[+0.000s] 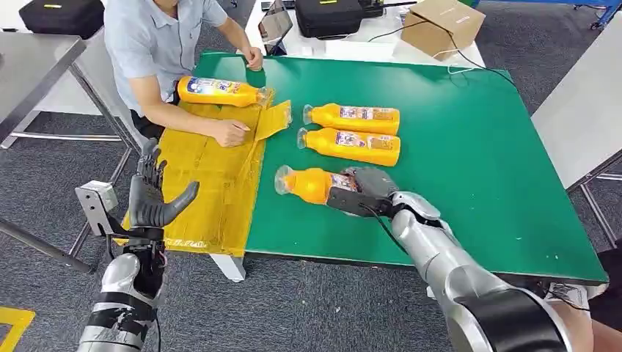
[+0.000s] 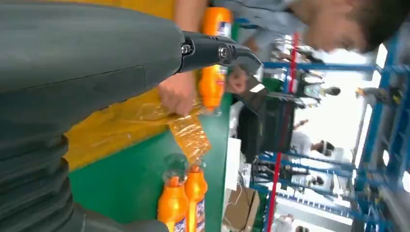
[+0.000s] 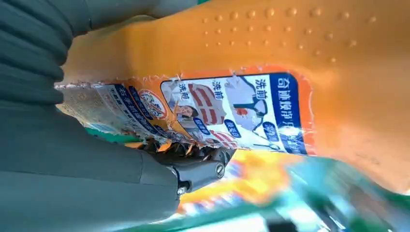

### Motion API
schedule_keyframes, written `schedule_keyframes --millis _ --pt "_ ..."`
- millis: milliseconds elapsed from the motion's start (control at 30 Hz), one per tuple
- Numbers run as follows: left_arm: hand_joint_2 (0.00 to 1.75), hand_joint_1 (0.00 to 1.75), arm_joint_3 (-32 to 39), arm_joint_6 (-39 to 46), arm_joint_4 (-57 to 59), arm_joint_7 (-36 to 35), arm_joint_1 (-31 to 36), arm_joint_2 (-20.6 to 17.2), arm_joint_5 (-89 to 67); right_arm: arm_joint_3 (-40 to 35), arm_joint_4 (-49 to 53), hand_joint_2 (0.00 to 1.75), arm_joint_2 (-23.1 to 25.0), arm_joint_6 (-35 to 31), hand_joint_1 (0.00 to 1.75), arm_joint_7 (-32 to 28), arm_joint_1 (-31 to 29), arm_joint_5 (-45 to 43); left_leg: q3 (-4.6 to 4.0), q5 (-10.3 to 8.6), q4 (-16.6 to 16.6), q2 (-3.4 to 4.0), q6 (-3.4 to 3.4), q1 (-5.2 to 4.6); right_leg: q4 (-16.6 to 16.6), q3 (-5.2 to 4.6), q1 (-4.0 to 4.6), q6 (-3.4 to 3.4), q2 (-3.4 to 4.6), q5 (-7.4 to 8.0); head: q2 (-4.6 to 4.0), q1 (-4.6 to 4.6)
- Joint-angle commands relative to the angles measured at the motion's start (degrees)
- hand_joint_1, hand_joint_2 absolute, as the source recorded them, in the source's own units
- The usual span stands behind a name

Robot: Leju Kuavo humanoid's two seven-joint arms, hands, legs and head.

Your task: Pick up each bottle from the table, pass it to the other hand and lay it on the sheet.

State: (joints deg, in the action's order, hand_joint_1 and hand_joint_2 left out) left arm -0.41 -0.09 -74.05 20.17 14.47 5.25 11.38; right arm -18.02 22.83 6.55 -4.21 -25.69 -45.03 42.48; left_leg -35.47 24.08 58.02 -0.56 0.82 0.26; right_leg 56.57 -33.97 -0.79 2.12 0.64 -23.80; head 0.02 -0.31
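Note:
Four orange bottles are at the green table (image 1: 469, 154). My right hand (image 1: 365, 192) grips the nearest bottle (image 1: 312, 183) around its labelled body; in the right wrist view that bottle (image 3: 270, 77) sits tight against the hand. Two more bottles (image 1: 356, 116) (image 1: 352, 145) lie side by side just beyond it, and the left wrist view catches them (image 2: 183, 203) too. A fourth bottle (image 1: 220, 91) lies on the yellow sheet (image 1: 205, 183) at the table's left end. My left hand (image 1: 152, 196) is raised beside the sheet's near left corner, fingers apart, holding nothing.
A person sits at the table's far left, one hand (image 1: 231, 133) pressing on the sheet, the other (image 1: 254, 58) at the table's far edge. A cardboard box (image 1: 442, 26) and black cases (image 1: 328, 16) lie behind the table. Grey tables flank both sides.

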Motion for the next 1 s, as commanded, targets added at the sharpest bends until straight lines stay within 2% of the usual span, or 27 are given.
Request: schedule_keyframes --millis 33,200,267,533,600,700,833,1000 --pt "1.75 0.00 -3.5 2.1 8.3 3.2 0.7 4.1 3.5 4.0 19.3 1.75 5.1 -5.4 1.75 -4.4 8.1 -11.9 0.16 0.06 -0.1 -0.01 -0.03 0.00 0.0 0.17 0.03 -0.07 -0.08 -0.08 0.00 0.02" --pt "1.75 0.00 -4.5 -0.1 3.6 6.5 -2.5 3.8 2.4 2.4 26.5 1.75 4.1 -10.7 1.75 -5.6 12.2 -15.4 0.15 0.07 0.0 0.00 -0.02 0.00 0.0 0.17 0.01 -0.07 -0.09 -0.10 0.00 0.02" --pt "1.75 0.00 -4.6 -0.4 2.5 6.5 -3.1 3.9 1.8 1.3 29.2 1.75 4.0 -15.9 1.75 -6.5 14.6 -14.2 0.18 0.09 0.0 -0.03 -0.03 0.03 -0.1 0.23 0.03 -0.08 -0.13 -0.12 0.00 0.02" --pt "1.75 0.00 -4.9 -1.3 2.6 6.6 -3.1 4.0 1.5 0.0 29.9 1.75 4.4 -16.1 1.75 -6.5 15.8 -14.6 0.04 0.05 0.0 -0.02 -0.03 0.00 0.0 0.08 -0.01 -0.08 -0.09 -0.08 0.00 0.02" --pt "1.75 0.00 -7.3 -4.2 2.4 8.7 -2.8 2.8 -1.3 -2.5 28.2 1.75 5.0 -11.3 1.75 -7.0 15.6 -15.9 0.05 0.06 0.0 0.00 -0.04 0.04 0.0 0.08 0.04 -0.09 -0.06 -0.07 0.00 0.02" --pt "1.75 0.00 -9.3 -5.8 3.5 8.8 -2.0 3.8 -3.5 -7.0 24.3 1.75 7.3 -7.5 1.75 -8.2 15.8 -16.4 0.06 0.07 0.0 0.06 -0.03 0.02 0.0 0.08 0.04 -0.07 -0.01 -0.06 0.00 0.02" --pt "1.75 0.00 -13.2 -6.4 5.2 11.1 -2.1 4.6 -7.3 -12.0 18.7 1.75 9.5 -4.3 1.75 -9.1 14.4 -16.8 0.16 0.10 -0.1 0.13 -0.04 0.03 -0.1 0.15 0.05 -0.09 0.04 -0.07 0.00 0.02" --pt "1.75 0.00 -13.9 -6.3 5.7 12.1 -1.8 4.7 -8.3 -13.2 18.0 1.75 9.4 -2.7 1.75 -10.2 13.8 -18.1 0.15 0.08 -0.1 0.04 -0.02 0.01 -0.1 0.16 0.02 -0.08 -0.04 -0.09 0.00 0.02"
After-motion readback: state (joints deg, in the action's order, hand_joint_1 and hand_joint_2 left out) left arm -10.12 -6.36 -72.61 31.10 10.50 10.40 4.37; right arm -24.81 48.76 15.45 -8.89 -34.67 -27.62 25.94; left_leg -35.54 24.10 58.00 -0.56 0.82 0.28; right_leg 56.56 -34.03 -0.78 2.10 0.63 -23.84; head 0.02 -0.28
